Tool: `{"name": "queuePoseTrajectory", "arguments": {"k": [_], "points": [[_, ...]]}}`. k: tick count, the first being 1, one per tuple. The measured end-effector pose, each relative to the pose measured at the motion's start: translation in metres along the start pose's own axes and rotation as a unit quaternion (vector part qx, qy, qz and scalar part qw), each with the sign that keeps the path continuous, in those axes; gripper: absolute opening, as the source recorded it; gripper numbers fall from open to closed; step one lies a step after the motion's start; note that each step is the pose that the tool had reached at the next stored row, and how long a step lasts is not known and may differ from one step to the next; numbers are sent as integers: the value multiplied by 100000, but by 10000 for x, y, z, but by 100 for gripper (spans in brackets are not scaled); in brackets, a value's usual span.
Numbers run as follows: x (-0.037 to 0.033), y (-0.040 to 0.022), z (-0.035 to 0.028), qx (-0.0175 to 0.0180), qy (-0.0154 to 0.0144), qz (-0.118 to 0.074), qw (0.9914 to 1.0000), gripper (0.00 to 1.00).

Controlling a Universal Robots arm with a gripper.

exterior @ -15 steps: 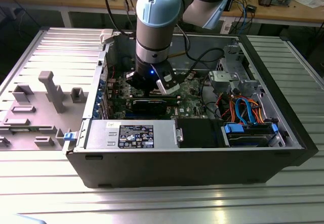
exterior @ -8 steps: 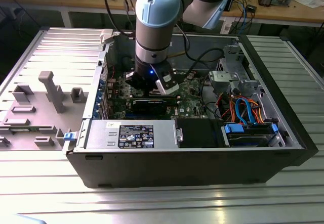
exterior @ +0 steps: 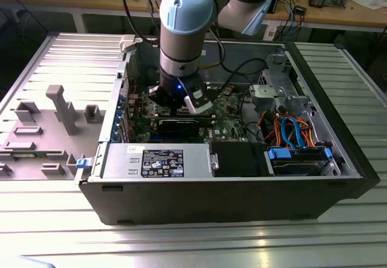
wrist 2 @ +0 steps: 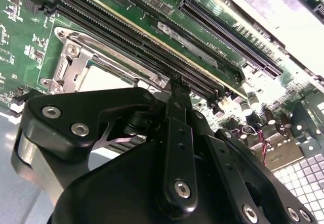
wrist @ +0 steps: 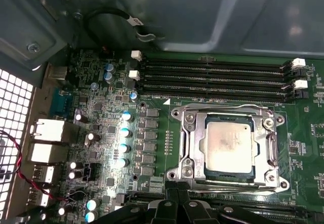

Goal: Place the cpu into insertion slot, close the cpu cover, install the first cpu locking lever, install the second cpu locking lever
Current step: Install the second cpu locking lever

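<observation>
In the first wrist view the cpu (wrist: pixel 229 144), a silvery-grey square, lies in the insertion slot (wrist: pixel 230 178) on the green motherboard. The cpu cover (wrist: pixel 190 143), a silvery frame, lies flat around it. Thin wire levers run along two sides of the frame (wrist: pixel 228 106). My gripper (wrist: pixel 177 196) is shut with nothing between its fingers, its tips just beside the socket's edge. The second wrist view has the black gripper (wrist 2: pixel 177 85) over the memory slots, with the cpu (wrist 2: pixel 101 80) and cover (wrist 2: pixel 66 64) beside it. In the exterior view the gripper (exterior: pixel 176 107) reaches down into the open computer case.
Long black memory slots (wrist: pixel 212 77) run beside the socket. In the case sit a silvery-grey labelled power supply box (exterior: pixel 163 159), a blue drive bay (exterior: pixel 299 159) and orange and blue cables (exterior: pixel 290 129). A grey fixture tray (exterior: pixel 54 117) lies at the exterior view's left.
</observation>
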State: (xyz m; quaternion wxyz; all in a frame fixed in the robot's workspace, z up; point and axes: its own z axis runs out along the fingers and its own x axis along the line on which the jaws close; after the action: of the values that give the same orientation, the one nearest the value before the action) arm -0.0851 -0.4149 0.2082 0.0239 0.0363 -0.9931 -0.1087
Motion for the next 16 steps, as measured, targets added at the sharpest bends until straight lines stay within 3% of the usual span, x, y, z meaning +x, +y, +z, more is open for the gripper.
{"name": "queuePoseTrajectory", "arguments": {"k": [5,12,16], "points": [[12,-1,14,-664,-52,-4,99998,11],[25,-11,63,-1049,-75,27,99994,11],[24,-18,98,-1761,-139,-17,99984,11]]}}
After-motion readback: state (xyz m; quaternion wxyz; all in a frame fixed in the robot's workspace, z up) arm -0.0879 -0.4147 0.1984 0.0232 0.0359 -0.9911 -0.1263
